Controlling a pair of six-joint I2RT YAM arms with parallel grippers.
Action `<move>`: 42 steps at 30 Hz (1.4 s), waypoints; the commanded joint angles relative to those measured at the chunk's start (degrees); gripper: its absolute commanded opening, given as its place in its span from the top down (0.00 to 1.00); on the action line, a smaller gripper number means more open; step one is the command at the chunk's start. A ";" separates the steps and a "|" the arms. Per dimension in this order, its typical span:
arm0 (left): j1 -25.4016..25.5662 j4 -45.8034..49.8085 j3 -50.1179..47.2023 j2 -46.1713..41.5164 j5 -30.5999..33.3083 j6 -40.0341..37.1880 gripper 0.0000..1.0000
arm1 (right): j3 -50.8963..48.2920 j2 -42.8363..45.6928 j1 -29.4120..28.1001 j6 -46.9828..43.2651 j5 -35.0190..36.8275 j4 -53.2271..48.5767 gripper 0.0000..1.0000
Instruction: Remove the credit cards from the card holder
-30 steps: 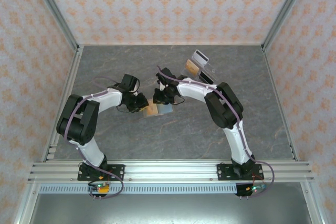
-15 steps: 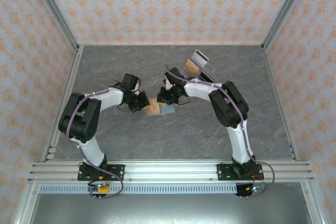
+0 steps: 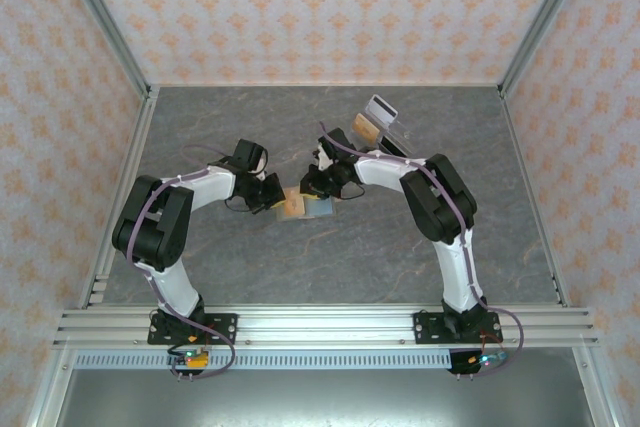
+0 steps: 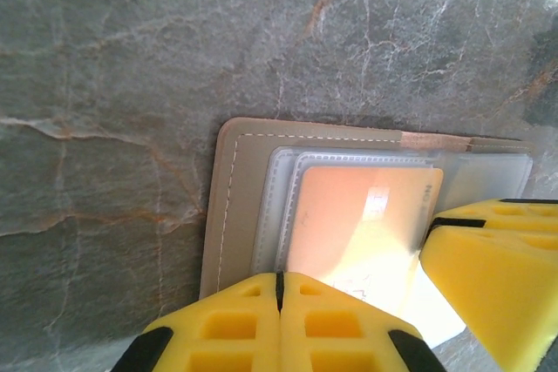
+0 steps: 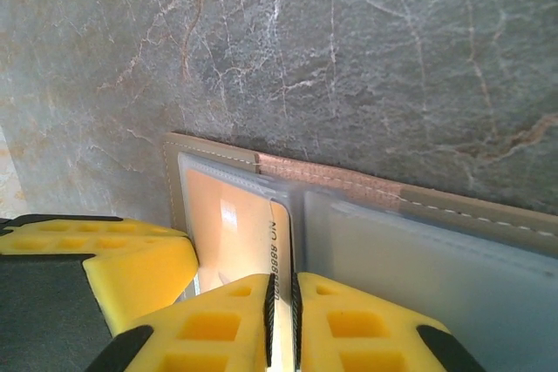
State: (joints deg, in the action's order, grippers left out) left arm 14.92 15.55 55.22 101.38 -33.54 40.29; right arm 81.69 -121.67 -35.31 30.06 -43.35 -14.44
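Two arms converge mid-desk, well clear of the acrylic stand at the rear right. The wallet lies open and flat between them.

1. Left end effector: clenched, nothing between the jaws, at the wallet's near edge over the orange card.
2. Right end effector: partly open at that card's edge; whether it nips the card cannot be told.
3. The card sits in a clear sleeve in the wallet's left half.

Assessment: the card is likely light, stiff and slick, so it is best pinched by its exposed short edge and drawn along the sleeve. The wallet is light and may slide unless pinned.
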 commanded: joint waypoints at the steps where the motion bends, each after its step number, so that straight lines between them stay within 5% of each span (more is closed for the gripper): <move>1: 0.38 1.06 0.32 2.33 -0.11 -1.73 0.98 | -0.31 -1.10 -0.02 0.65 -2.73 1.93 0.84; 14: 0.34 1.42 0.86 3.38 -0.83 -2.76 1.00 | 0.14 -1.92 -0.11 -1.04 -5.96 1.36 0.81; 19: 0.39 1.64 0.86 3.80 -1.18 -3.33 0.99 | 3.48 -2.78 -0.94 -4.70 1.15 -7.09 0.76; 33: 0.54 1.45 1.12 4.96 -3.62 -4.86 1.00 | 1.95 -2.10 -1.32 -3.36 -7.79 -0.09 0.88; 42: 0.23 4.53 2.27 2.39 -1.42 -6.15 0.99 | -1.46 3.10 -0.50 -2.43 -4.40 1.89 1.00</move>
State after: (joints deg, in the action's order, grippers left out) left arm 14.52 17.06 57.21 103.15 -35.97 35.90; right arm 81.76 -122.08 -34.54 27.05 -44.60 -15.62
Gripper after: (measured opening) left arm 0.047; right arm 0.045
